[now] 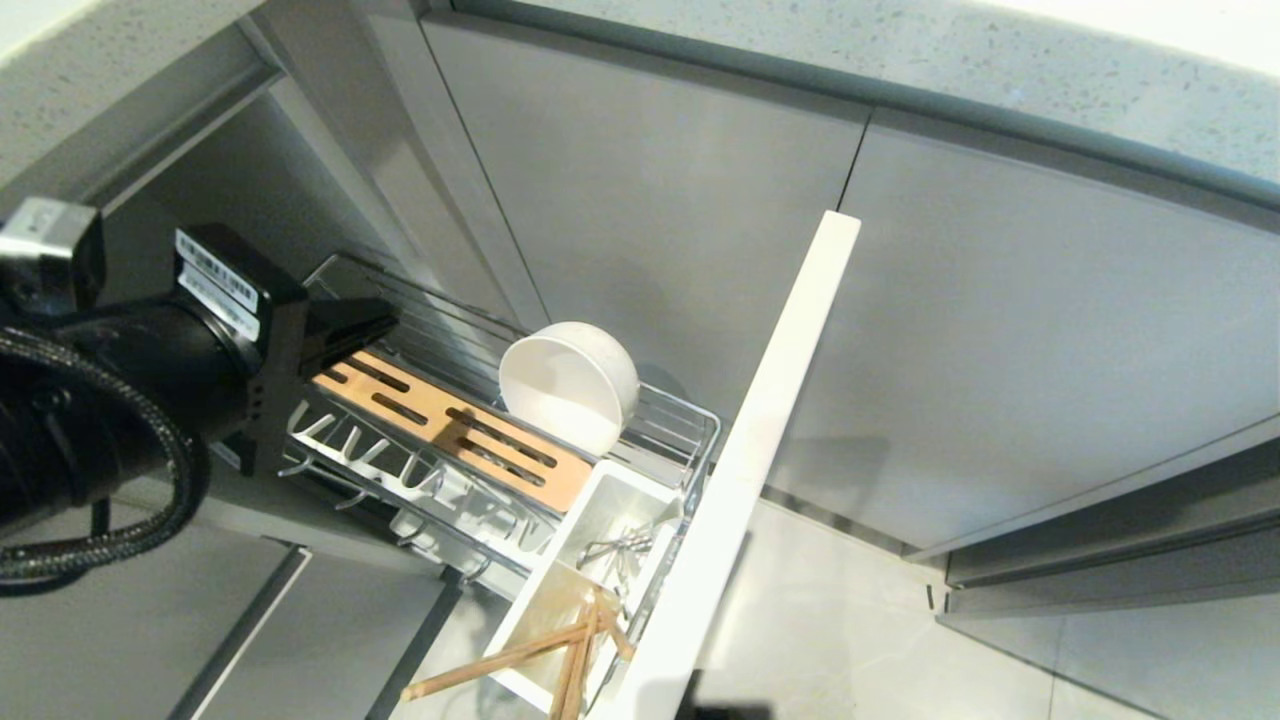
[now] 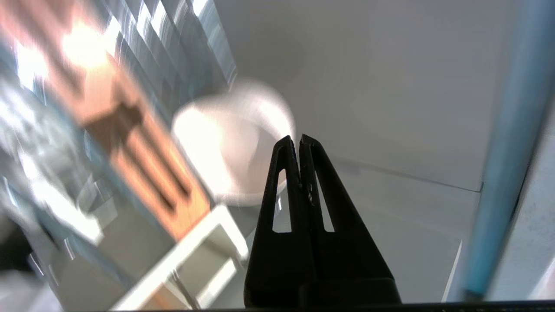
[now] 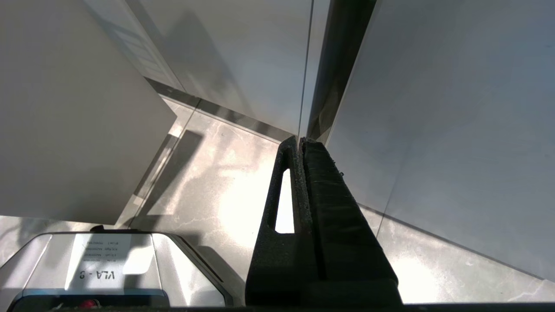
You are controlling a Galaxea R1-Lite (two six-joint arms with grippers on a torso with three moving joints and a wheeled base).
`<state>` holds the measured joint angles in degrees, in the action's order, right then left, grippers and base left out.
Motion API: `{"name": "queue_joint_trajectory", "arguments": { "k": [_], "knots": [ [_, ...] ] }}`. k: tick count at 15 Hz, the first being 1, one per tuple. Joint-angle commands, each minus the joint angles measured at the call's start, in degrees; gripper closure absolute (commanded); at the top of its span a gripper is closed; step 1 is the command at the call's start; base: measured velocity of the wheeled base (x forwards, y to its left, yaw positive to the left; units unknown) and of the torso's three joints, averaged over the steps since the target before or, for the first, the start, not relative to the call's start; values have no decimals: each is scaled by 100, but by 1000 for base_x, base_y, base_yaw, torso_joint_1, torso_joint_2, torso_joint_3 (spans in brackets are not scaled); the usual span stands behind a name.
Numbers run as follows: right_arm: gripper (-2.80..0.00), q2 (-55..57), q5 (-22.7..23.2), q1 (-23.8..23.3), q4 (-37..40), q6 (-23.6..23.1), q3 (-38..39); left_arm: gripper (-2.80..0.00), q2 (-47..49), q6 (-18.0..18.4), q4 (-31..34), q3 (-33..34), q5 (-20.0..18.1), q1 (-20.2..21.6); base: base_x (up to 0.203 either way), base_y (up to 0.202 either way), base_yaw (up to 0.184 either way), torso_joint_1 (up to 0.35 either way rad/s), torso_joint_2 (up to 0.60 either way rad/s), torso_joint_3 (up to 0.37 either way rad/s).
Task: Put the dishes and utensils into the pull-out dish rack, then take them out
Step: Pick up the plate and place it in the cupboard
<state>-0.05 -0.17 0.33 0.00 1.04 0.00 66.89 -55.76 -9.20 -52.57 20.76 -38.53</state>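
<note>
Grey cabinets [image 1: 650, 200], pale floor [image 1: 860, 620]. Rack [image 1: 450, 430] pulled out; bowl [image 1: 570, 385] just beyond the left gripper [image 1: 385, 322], closed and empty.

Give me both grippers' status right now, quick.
Left gripper: fingers shut, holding nothing, over the pull-out dish rack near the white bowl.
Right gripper: fingers shut, empty, parked facing the floor.

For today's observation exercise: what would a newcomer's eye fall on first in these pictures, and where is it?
First the white bowl, tipped on its side in the pulled-out rack, beside the orange-brown board. Next the chopsticks, poking out of the white tub at the rack's front end. The left gripper hangs over the rack's far end, jaws shut and empty.
</note>
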Motion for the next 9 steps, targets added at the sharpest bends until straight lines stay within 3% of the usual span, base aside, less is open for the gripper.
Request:
{"name": "queue_joint_trajectory", "arguments": {
  "k": [1,4,6,9],
  "knots": [
    [0,5,-1,2,0,1,9,0,-26,987,-11,-339,125,-78,0,0,0,0,0,0],
    [0,5,-1,2,0,1,9,0,-112,2740,-27,-857,225,-273,0,0,0,0,0,0],
    [0,5,-1,2,0,1,9,0,-131,3541,-45,-1307,217,-474,0,0,0,0,0,0],
    [0,5,-1,2,0,1,9,0,-247,4326,1,-1554,389,-515,0,0,0,0,0,0]
  ]
}}
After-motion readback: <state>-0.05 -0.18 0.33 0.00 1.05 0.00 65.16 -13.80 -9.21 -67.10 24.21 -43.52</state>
